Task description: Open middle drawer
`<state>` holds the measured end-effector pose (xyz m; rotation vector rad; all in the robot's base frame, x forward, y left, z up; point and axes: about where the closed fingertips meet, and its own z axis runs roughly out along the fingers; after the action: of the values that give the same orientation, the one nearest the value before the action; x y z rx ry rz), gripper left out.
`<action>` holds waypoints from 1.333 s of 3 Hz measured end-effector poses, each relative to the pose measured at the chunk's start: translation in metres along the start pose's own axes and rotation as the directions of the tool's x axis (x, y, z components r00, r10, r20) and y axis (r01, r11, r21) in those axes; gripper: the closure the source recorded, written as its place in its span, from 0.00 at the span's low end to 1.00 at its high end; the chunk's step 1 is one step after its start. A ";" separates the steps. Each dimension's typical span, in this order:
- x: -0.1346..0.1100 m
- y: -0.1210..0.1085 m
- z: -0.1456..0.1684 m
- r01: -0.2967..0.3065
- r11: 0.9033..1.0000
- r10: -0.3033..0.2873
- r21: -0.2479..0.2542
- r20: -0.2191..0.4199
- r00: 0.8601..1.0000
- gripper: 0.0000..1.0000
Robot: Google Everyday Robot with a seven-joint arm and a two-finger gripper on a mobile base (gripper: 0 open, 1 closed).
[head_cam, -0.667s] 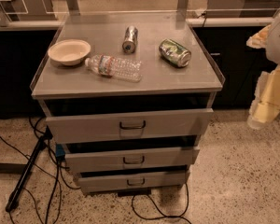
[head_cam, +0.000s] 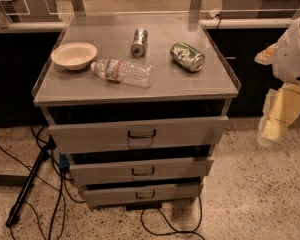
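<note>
The grey metal cabinet has three drawers. The middle drawer (head_cam: 140, 170) has a low wide front with a small dark loop handle (head_cam: 143, 171), and a dark gap shows above it. It sits slightly further back than the taller top drawer (head_cam: 140, 134) and slightly ahead of the bottom drawer (head_cam: 142, 194). My gripper (head_cam: 272, 129) hangs at the right edge of the view, pale yellow under a white arm. It is well to the right of the cabinet, higher than the cabinet top, and touches nothing.
The cabinet top (head_cam: 210, 81) carries a cream bowl (head_cam: 74, 55), a clear plastic bottle (head_cam: 122, 72) lying down, a silver can (head_cam: 139, 41) and a green can (head_cam: 187, 56). Black cables (head_cam: 170, 229) and a dark tripod leg (head_cam: 27, 186) lie on the speckled floor to the left and front.
My arm and gripper have shifted slightly down and to the left. The drawers and the things on top have not moved.
</note>
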<state>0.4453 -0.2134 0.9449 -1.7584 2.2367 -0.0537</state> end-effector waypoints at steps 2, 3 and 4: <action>-0.009 0.031 0.025 0.028 0.999 -0.026 -0.039 0.047 0.999 0.00; -0.012 0.052 0.063 0.042 0.996 -0.038 -0.079 0.055 0.998 0.00; -0.012 0.063 0.115 0.043 0.990 -0.036 -0.138 0.052 0.998 0.00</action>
<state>0.4172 -0.1684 0.8247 -1.8534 2.2190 0.1392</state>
